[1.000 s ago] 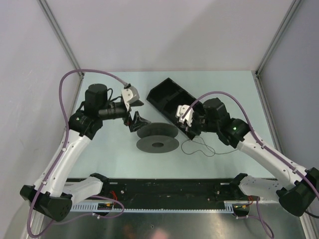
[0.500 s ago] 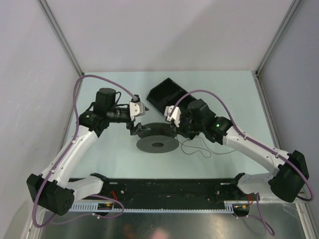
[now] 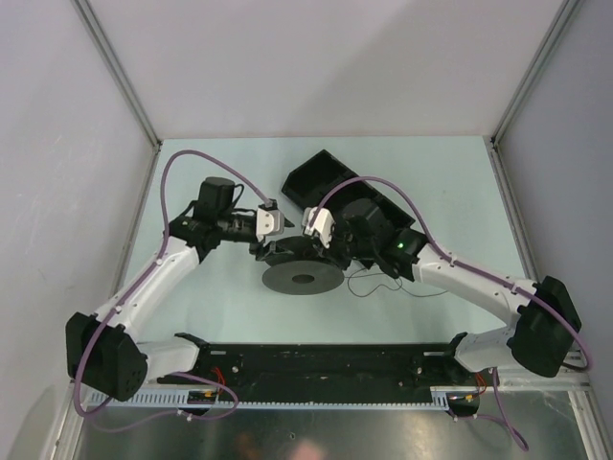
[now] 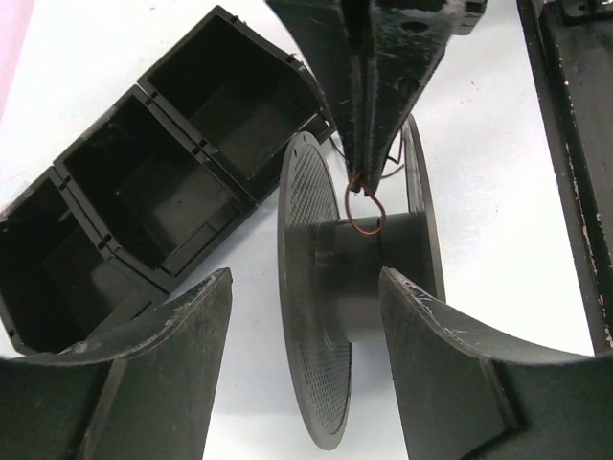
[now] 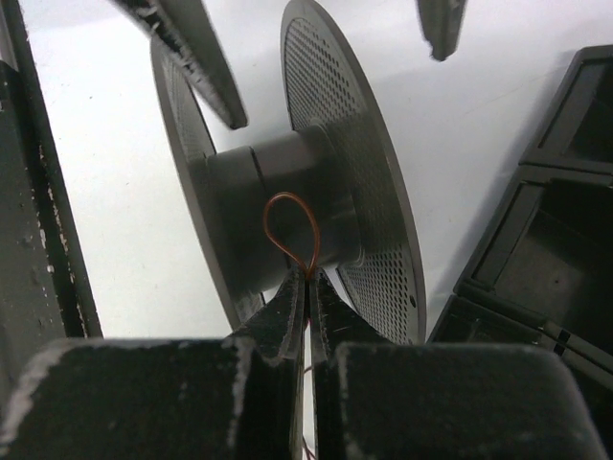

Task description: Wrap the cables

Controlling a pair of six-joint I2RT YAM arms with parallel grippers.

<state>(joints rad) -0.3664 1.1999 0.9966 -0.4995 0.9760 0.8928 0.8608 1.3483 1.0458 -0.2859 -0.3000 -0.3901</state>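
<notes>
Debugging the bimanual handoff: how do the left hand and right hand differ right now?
The left hand is open, fingers spread either side of the spool; the right hand is shut. The left hand holds nothing; the right hand pinches a small loop of the cable at the spool's hub. Shared: both face the spool from opposite sides, tips close to it.

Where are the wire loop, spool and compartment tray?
wire loop (image 5: 290,195): right wrist view, top of the loop.
spool (image 5: 287,163): right wrist view, its hub.
compartment tray (image 4: 144,206): left wrist view, middle compartment floor.
</notes>
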